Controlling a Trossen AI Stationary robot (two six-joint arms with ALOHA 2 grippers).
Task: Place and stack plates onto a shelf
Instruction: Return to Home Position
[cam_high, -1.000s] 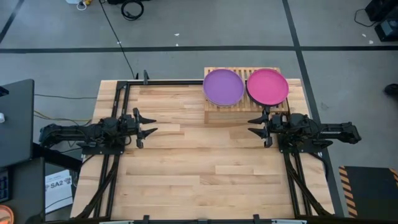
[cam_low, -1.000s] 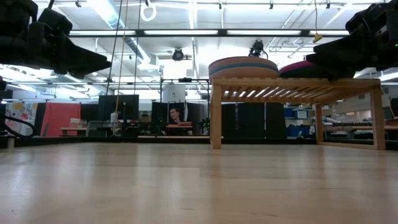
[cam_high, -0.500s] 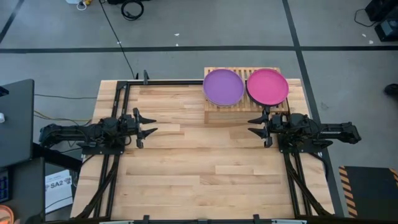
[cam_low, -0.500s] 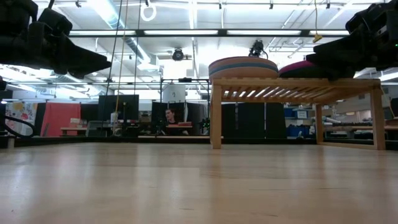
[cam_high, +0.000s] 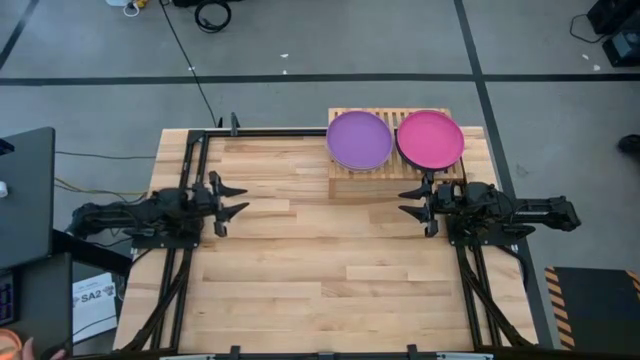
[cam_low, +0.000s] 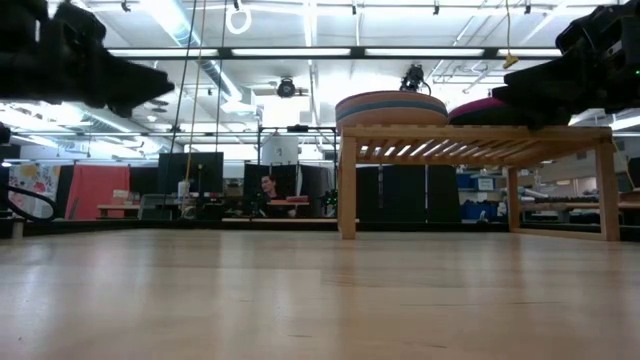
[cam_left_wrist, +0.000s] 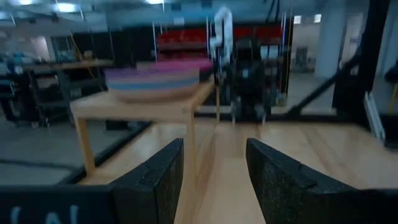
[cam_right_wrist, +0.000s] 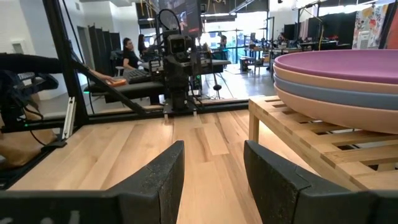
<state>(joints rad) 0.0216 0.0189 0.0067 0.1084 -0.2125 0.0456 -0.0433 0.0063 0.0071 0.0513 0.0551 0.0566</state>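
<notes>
1. Both piles sit on the shelf at the far edge of the table. One has the purple plate on top, the other the pink plate, and the two are side by side, about touching. The plates are flat and equal, so they nest, and two piles fill the rack's width.
2. The right wrist view shows the purple pile's layers: purple over peach over blue over peach. I can't tell what's under the pink.
3. Over the table's left side, the left gripper hovers well apart from the shelf, fingers part open and holding nothing.
4. Just in front of the shelf, near the pink pile, the right gripper is also part open and empty. The two point at each other across the table, clear of both piles.
5. My guess: the stacking's done, since I see no loose plates, and the arms are just parking at home.
</notes>
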